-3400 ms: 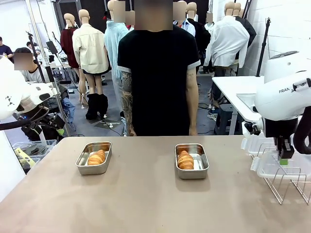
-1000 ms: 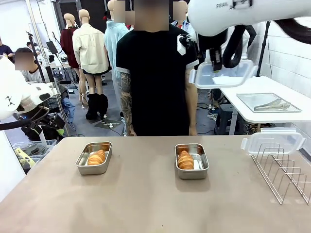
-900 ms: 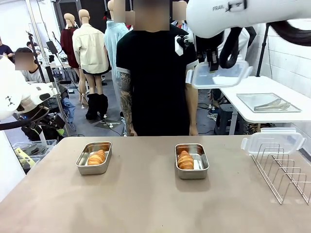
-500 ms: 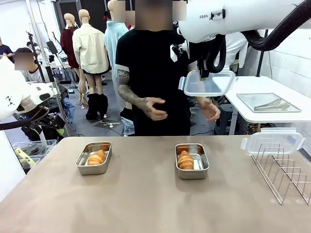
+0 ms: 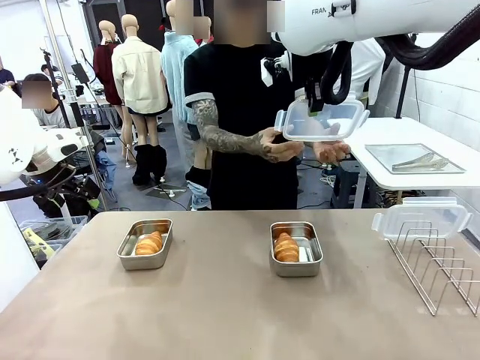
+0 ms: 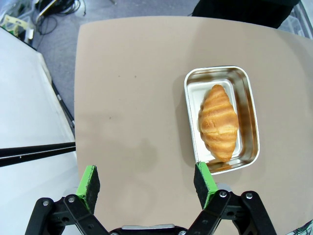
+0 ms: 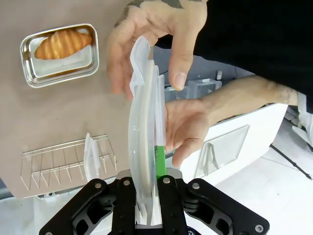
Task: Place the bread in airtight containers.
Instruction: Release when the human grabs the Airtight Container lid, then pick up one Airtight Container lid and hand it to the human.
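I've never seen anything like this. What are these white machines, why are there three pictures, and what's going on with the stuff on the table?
They are two robot arms sharing a table with a person. The wide picture looks across the table from between the arms. The other two come from a camera on each wrist, looking along that arm's fingers. On the table stand a left tin and a right tin, each holding a croissant, plus a wire rack with a spare lid. The right gripper is shut on a clear lid, held up in the air, where the person's hands meet it. The left gripper hangs open above the table.
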`<action>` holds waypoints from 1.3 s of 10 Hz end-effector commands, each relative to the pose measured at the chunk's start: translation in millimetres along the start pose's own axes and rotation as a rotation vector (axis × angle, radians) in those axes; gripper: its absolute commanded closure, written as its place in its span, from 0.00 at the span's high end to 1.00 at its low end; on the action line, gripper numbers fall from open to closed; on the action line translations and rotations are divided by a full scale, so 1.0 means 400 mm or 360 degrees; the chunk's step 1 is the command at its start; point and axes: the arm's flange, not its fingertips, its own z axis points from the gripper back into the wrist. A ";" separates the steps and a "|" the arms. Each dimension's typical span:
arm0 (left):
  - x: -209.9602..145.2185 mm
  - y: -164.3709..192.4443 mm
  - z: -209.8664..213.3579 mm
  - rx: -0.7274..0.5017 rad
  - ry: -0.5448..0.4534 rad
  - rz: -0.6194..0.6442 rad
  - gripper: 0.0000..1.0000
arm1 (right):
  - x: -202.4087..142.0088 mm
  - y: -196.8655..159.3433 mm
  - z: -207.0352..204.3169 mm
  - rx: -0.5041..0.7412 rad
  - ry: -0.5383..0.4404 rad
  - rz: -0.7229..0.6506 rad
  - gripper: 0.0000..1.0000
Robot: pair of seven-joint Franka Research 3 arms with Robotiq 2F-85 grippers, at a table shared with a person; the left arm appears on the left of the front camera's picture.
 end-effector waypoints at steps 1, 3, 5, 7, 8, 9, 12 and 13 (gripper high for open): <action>0.002 0.003 -0.002 -0.0002 -0.0020 0.0030 1.00 | -0.006 0.017 -0.014 -0.0025 0.0023 -0.0015 0.00; 0.002 0.003 -0.002 -0.0002 -0.0020 0.0030 1.00 | -0.006 0.017 -0.014 -0.0025 0.0023 -0.0015 0.00; 0.002 0.003 -0.002 -0.0002 -0.0020 0.0030 1.00 | -0.006 0.017 -0.014 -0.0025 0.0023 -0.0015 0.00; 0.002 0.003 -0.002 -0.0002 -0.0020 0.0030 1.00 | 0.000 0.012 -0.002 0.0033 0.0015 0.0008 0.13; 0.002 0.003 -0.002 -0.0002 -0.0020 0.0030 1.00 | -0.001 0.027 0.007 0.0048 0.0021 0.0051 0.33; 0.002 0.003 -0.002 -0.0002 -0.0020 0.0030 1.00 | -0.012 0.048 0.022 0.0075 0.0027 0.0059 0.53; 0.002 0.003 -0.002 -0.0002 -0.0020 0.0030 1.00 | -0.081 0.116 0.068 0.0081 0.0061 0.0114 1.00; 0.002 0.003 -0.002 -0.0002 -0.0020 0.0030 1.00 | -0.118 0.134 0.084 0.0099 0.0055 0.0147 1.00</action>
